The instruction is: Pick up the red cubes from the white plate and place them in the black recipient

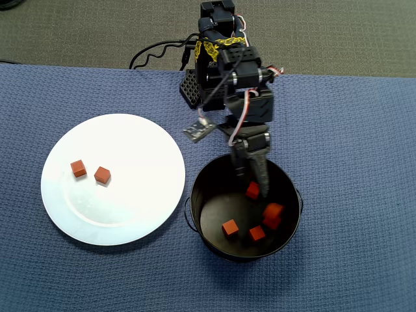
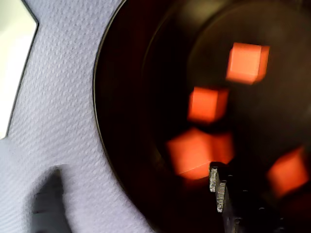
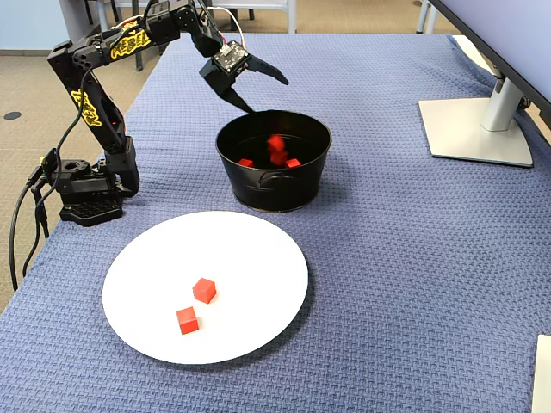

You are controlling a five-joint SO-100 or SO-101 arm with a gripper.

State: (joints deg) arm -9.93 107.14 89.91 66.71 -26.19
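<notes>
A blue cloth [image 3: 413,258] with a bumpy weave covered the whole table. A grey monitor stand [image 3: 478,129] stood on it at the right of the fixed view. Past the table edge lay a grey-green carpet [image 1: 78,29] in the overhead view. Black cables [image 1: 153,55] ran over it. The light was bright and even.

Wrist view: red cubes [image 2: 206,104] in the black recipient [image 2: 126,145] all blurred, edges soft; pot rim cut off at top, right and bottom. Monitor stand [image 2: 12,63] only a sliver at left edge. Overhead view: the gripper [image 1: 255,185] partly covers one cube [image 1: 252,190].
</notes>
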